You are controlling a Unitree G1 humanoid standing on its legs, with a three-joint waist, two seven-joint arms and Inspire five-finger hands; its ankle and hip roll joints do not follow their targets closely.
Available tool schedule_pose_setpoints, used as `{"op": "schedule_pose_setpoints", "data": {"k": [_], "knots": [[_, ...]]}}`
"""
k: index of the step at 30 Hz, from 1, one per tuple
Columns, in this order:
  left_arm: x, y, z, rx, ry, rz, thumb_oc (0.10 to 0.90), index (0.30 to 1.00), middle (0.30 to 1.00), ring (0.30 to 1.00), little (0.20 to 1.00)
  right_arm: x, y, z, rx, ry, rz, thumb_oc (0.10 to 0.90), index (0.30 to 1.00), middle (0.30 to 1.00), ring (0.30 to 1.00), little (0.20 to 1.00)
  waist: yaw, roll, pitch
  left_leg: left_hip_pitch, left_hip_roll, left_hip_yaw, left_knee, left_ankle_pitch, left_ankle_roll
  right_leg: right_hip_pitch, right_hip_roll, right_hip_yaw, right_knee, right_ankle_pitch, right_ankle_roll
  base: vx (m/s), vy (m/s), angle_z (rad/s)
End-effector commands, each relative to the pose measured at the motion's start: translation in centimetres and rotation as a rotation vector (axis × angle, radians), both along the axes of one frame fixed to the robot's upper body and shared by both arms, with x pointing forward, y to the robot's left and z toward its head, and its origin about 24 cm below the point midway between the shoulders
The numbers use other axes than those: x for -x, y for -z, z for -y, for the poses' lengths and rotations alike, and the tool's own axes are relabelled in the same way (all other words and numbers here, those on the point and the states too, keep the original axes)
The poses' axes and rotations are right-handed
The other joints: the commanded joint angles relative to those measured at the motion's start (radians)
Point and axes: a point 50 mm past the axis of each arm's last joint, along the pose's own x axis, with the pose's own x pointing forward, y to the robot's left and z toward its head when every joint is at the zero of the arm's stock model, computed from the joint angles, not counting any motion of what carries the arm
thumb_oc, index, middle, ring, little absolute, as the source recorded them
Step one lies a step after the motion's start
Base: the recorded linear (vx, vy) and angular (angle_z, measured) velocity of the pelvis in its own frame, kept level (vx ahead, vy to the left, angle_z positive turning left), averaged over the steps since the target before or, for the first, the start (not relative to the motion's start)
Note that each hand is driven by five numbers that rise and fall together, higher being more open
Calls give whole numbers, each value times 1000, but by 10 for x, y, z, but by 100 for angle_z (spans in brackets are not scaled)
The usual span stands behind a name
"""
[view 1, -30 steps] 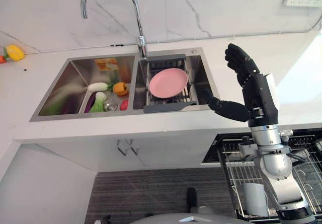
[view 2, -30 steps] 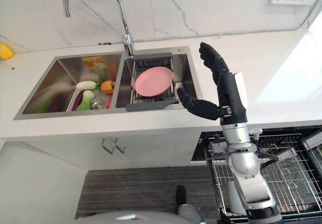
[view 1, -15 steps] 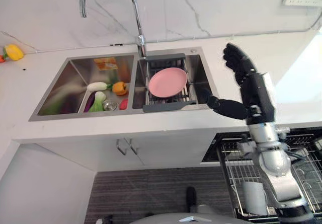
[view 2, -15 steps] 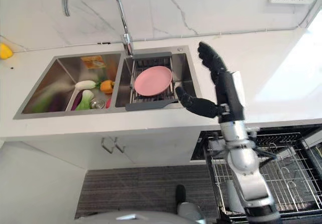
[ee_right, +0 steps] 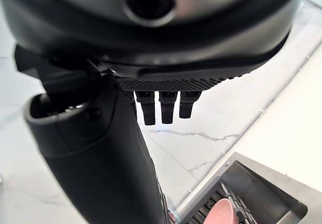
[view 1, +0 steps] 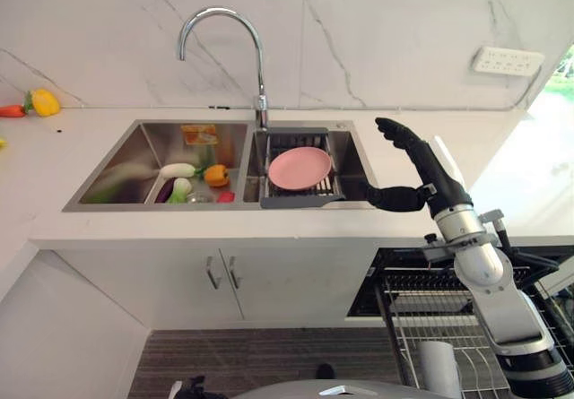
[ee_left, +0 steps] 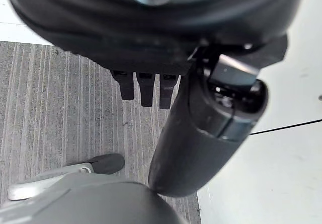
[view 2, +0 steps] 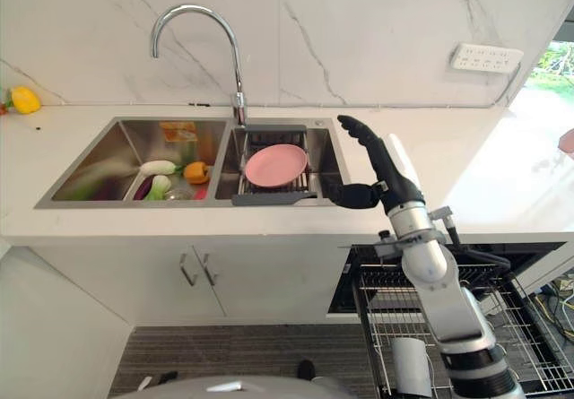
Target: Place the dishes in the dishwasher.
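Task barely begun: pink plate (view 1: 300, 167) sits in the centre-frame sink rack (view 1: 297, 192); my right robot hand (view 1: 414, 164) is open and empty beside it.

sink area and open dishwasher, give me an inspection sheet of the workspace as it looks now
surface: white counter with a double steel sink under a curved tap.
job's things: pink plate lies on the dark rack across the sink's right basin; dishwasher rack is pulled out below the counter, with a pale cup in it.
clutter: vegetables in the left basin; yellow pepper on the counter's far left.
hands: right hand open, raised beside the plate, not touching it; left hand open, hanging above the floor.
cables: loose cables at the far right, beside the dishwasher rack.
surroundings: marble wall, white socket strip, cabinet doors, grey striped floor.
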Motion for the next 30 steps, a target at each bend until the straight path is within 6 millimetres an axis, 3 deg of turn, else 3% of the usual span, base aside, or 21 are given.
{"op": "schedule_pose_setpoints", "data": {"k": [1, 7, 15, 22, 30], "knots": [[-6, -1, -3, -17, 122, -28, 800, 900, 900, 900, 900, -10, -54, -9, 106, -16, 234, 800, 900, 900, 900, 900, 16, -40, -31, -71, -14, -28, 10, 54, -67, 140, -78, 62, 16, -177, 98, 0, 0, 0], [-15, -2, -2, -12, 216, -38, 800, 900, 900, 900, 900, -30, -85, -27, 537, -45, 302, 800, 900, 900, 900, 900, 43, -39, -34, -68, -20, -35, 10, 49, -63, 150, -81, 53, 16, -181, 99, 0, 0, 0], [-18, -2, -4, -18, 224, -40, 800, 900, 900, 900, 900, -59, -78, -38, 872, -99, 237, 800, 900, 900, 900, 900, 75, -47, -33, -74, -19, -55, 10, 51, -67, 157, -84, 28, 16, -189, 99, -4, 10, 6], [-8, -1, -5, -16, 221, -73, 800, 900, 900, 900, 900, -85, -58, -28, 998, -101, 122, 800, 900, 900, 900, 900, 97, -53, -36, -83, -21, -74, 10, 55, -69, 162, -84, 4, 16, -193, 97, 1, 8, 11], [0, -1, -7, -23, 188, -76, 800, 900, 900, 900, 900, -104, -43, -17, 978, -23, 127, 800, 900, 900, 900, 900, 110, -53, -30, -95, -22, -94, 10, 62, -75, 163, -83, -16, 16, -196, 96, 3, 1, 9]]}}
